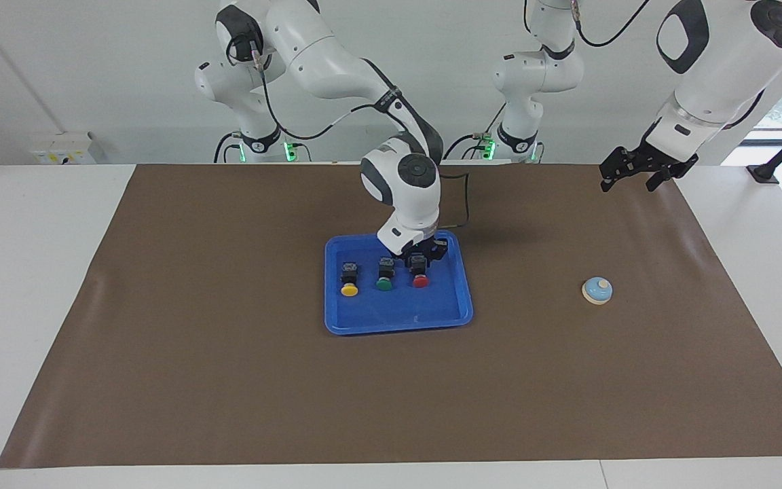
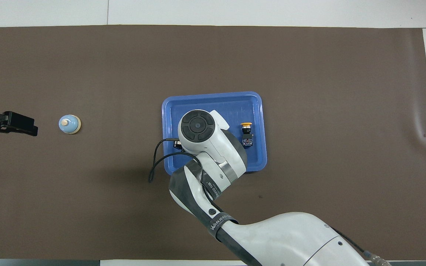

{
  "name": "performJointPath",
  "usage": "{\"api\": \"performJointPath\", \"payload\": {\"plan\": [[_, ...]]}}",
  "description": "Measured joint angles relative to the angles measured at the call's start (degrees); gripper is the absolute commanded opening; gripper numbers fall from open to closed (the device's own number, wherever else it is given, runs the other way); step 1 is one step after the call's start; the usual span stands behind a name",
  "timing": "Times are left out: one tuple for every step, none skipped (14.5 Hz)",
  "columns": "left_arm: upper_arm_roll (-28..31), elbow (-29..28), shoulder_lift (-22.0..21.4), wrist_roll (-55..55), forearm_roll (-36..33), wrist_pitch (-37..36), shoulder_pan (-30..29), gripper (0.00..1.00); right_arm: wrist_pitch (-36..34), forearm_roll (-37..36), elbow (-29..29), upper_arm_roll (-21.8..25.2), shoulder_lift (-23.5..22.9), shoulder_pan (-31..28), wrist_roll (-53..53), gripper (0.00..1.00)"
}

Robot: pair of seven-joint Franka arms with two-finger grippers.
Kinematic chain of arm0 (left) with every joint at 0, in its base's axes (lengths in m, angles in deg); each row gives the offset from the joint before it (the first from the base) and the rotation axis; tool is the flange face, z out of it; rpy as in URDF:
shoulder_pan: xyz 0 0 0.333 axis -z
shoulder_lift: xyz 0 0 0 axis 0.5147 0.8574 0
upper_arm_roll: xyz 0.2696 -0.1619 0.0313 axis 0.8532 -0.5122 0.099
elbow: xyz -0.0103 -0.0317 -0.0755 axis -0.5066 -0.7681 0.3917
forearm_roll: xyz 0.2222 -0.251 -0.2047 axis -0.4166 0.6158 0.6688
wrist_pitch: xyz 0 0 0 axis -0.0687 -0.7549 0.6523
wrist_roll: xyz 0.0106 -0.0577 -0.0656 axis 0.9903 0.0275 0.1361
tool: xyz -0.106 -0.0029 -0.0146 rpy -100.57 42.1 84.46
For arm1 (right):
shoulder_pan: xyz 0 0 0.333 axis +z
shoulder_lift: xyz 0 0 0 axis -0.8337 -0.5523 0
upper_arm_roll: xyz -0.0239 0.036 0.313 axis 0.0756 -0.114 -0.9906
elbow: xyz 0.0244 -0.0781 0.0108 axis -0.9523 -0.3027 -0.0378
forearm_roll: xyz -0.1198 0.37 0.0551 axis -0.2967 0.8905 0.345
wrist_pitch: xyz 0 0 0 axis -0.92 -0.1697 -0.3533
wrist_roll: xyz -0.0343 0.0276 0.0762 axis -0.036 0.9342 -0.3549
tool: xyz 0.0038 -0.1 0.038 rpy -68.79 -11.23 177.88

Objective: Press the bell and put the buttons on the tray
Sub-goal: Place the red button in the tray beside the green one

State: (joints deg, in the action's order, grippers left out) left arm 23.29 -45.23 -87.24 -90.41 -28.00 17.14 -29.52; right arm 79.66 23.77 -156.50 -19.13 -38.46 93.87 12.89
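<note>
The blue tray (image 1: 398,316) lies mid-table. The yellow button (image 1: 349,280) and the green button (image 1: 385,274) stand in it side by side. My right gripper (image 1: 420,263) is low in the tray, opening around the black body of the red button (image 1: 420,280), in line with the other two, beside the green one toward the left arm's end. In the overhead view the right arm hides the gripper and the green and red buttons; only the tray (image 2: 213,99) and the yellow button (image 2: 247,130) show. The light-blue bell (image 1: 597,290) stands toward the left arm's end. My left gripper (image 1: 626,173) waits raised there.
A brown mat (image 1: 228,380) covers the table, white table edges around it. The bell also shows in the overhead view (image 2: 69,123), close beside the left gripper (image 2: 17,123). The right arm's cable (image 2: 154,162) hangs over the tray's left edge.
</note>
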Motion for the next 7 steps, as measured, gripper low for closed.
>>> {"api": "performJointPath", "payload": {"plan": [[0.0, 0.0, 0.0, 0.0, 0.0, 0.0, 0.0, 1.0, -2.67, -0.97, 1.43, 0.03, 0.32, 0.15, 0.0, 1.0], [0.0, 0.0, 0.0, 0.0, 0.0, 0.0, 0.0, 1.0, -5.52, -1.82, 3.5, 0.2, 0.83, 0.13, 0.0, 1.0], [0.0, 0.0, 0.0, 0.0, 0.0, 0.0, 0.0, 1.0, -7.64, -2.39, 5.58, 0.55, 1.73, -0.19, 0.0, 1.0], [0.0, 0.0, 0.0, 0.0, 0.0, 0.0, 0.0, 1.0, -9.07, -2.92, 6.98, 0.87, 3.32, -1.01, 0.33, 1.0], [0.0, 0.0, 0.0, 0.0, 0.0, 0.0, 0.0, 1.0, -10.37, -3.1, 7.43, 1.02, 5.53, -2.17, 1.38, 1.0], [0.0, 0.0, 0.0, 0.0, 0.0, 0.0, 0.0, 1.0, -12.19, -3.18, 7.42, 1.23, 8.29, -3.59, 3.34, 1.0], [0.0, 0.0, 0.0, 0.0, 0.0, 0.0, 0.0, 1.0, -14.78, -3.23, 7.4, 1.35, 11.22, -5.5, 6.18, 1.0]]}}
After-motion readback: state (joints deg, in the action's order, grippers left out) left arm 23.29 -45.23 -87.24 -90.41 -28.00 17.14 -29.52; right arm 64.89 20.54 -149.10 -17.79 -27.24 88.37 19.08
